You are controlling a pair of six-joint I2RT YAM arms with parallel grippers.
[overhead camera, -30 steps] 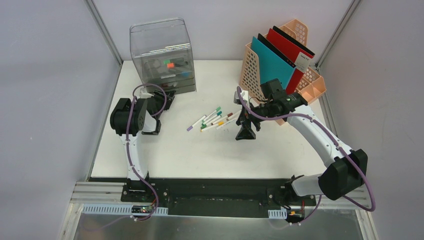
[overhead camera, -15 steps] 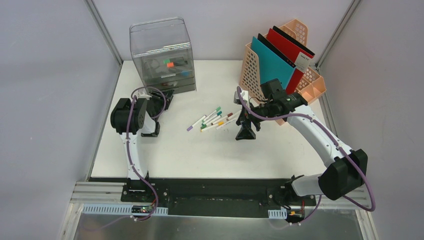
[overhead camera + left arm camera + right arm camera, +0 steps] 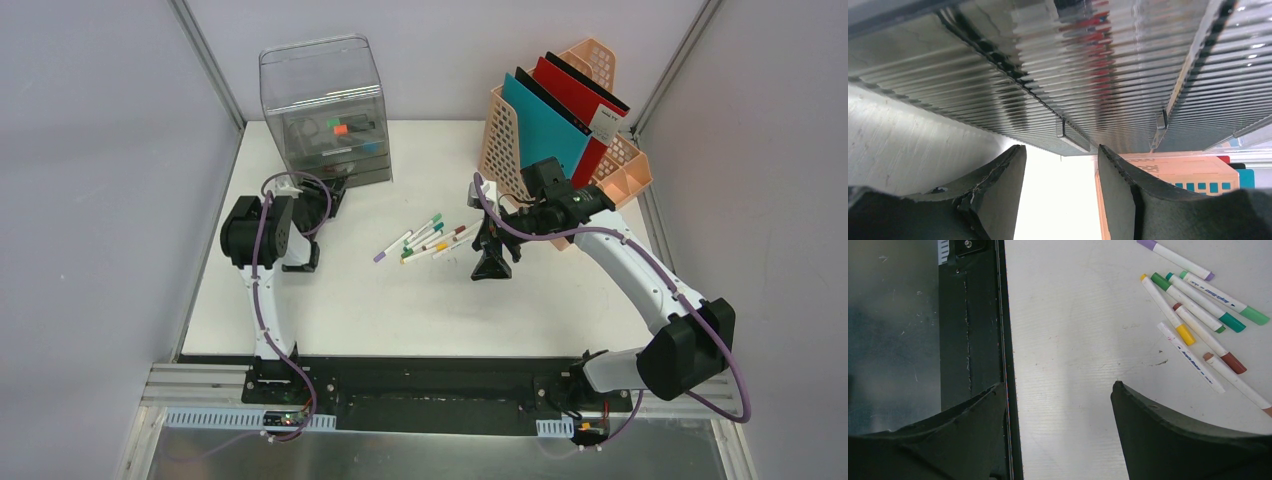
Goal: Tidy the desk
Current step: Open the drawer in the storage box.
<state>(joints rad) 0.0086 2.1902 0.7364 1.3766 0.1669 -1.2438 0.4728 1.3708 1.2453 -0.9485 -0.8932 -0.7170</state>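
The right claw (image 3: 1058, 385) hangs wide open and empty, tips down over the white desk (image 3: 400, 300), with the loose markers (image 3: 425, 238) just to its left at the desk's middle, their long axes running near-left to far-right, so this arm is the nearer one. The left claw (image 3: 1060, 152), also open and empty, faces the clear drawer box (image 3: 322, 110) at the far left. Print on the markers and the red folder's (image 3: 580, 95) white label are too small to read
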